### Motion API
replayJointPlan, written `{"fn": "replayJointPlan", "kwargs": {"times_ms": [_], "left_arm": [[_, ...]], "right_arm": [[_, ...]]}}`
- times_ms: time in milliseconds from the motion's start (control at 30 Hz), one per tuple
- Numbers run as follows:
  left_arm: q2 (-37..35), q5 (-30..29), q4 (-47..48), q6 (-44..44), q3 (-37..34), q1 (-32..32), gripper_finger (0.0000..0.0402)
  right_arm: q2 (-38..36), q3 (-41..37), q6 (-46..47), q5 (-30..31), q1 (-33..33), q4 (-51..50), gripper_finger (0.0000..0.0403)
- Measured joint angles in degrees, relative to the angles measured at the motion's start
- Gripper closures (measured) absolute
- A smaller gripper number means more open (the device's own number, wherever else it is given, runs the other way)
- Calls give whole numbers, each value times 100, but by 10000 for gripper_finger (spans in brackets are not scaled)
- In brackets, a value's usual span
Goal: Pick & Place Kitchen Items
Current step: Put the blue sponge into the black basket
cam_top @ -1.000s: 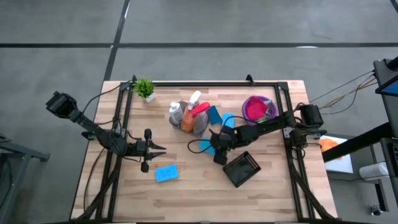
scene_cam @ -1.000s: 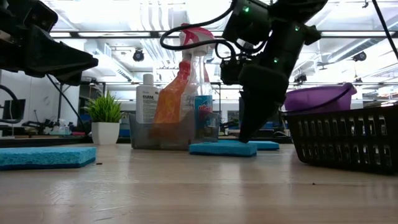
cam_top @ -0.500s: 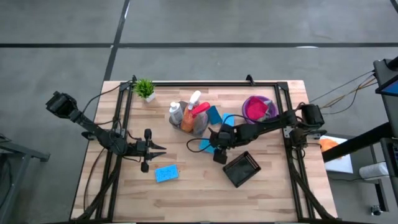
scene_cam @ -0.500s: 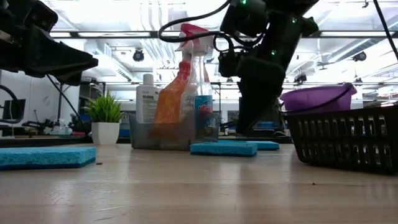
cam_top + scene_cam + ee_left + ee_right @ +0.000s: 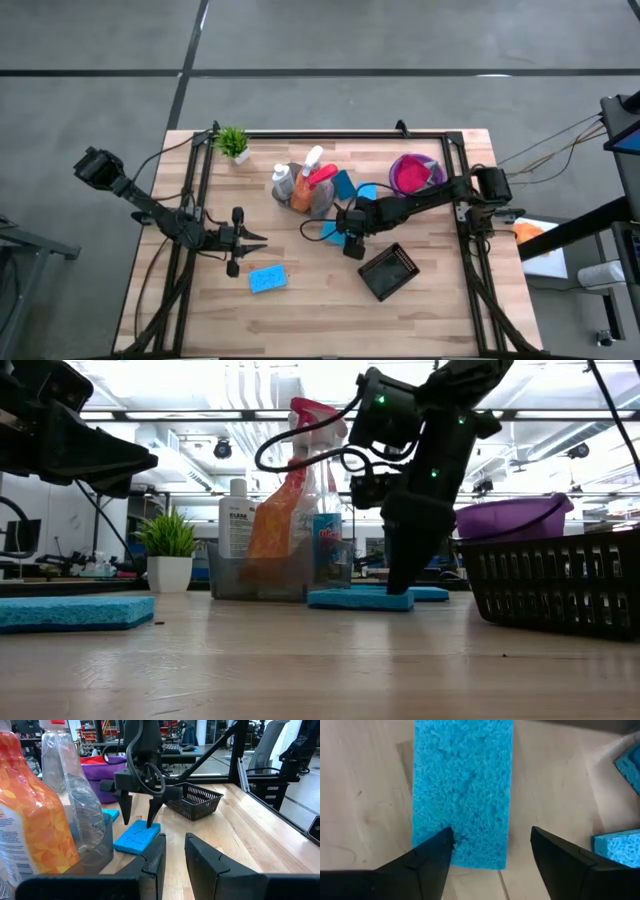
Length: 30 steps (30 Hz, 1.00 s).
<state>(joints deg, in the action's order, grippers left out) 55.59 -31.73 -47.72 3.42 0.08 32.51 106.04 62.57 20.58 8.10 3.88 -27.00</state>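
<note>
right arm reaches in from the table's right edge toward mid-table, wrist bent down, right gripper (image 5: 140, 812) pointing at the tabletop w/ fingers spread apart, tips low near the surface, a blue sponge between them. left arm sits over the left part of the table, stretched level & pointing inward, left gripper (image 5: 250, 241) w/ fingers nearly together, small gap, holding nothing.

This is a robotics lab or workshop in a large open industrial hall. The pale wooden-plank table (image 5: 300, 300) stands on a bare grey concrete floor (image 5: 330, 40) marked with dark lines, with a black metal frame (image 5: 330, 134) along its edges. Beyond it, long rows of white ceiling strip lights (image 5: 200, 405) hang over cluttered workbenches (image 5: 175, 747) (more dark frames and a chair among them).
</note>
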Motion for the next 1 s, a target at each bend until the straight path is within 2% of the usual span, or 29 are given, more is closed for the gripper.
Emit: {"fn": "replayJointPlan", "kwargs": {"times_ms": [167, 367, 400, 633, 867, 1000], "left_arm": [[0, 0, 0, 2, 0, 0, 325], [0, 0, 0, 2, 0, 0, 325], [0, 0, 0, 2, 0, 0, 325], [0, 0, 0, 4, 0, 0, 325], [0, 0, -1, 7, 0, 0, 325], [0, 0, -17, 9, 0, 0, 325]], "right_arm": [[43, 0, -11, -44, 2, -32, 214], [43, 2, -46, -136, 18, -134, 356], [43, 2, -84, -136, 38, -136, 370], [-63, 11, -89, -51, 205, -212, 384], [-515, 122, -99, 260, 392, -490, 385], [-853, 355, -224, 390, 519, -983, 385]]}}
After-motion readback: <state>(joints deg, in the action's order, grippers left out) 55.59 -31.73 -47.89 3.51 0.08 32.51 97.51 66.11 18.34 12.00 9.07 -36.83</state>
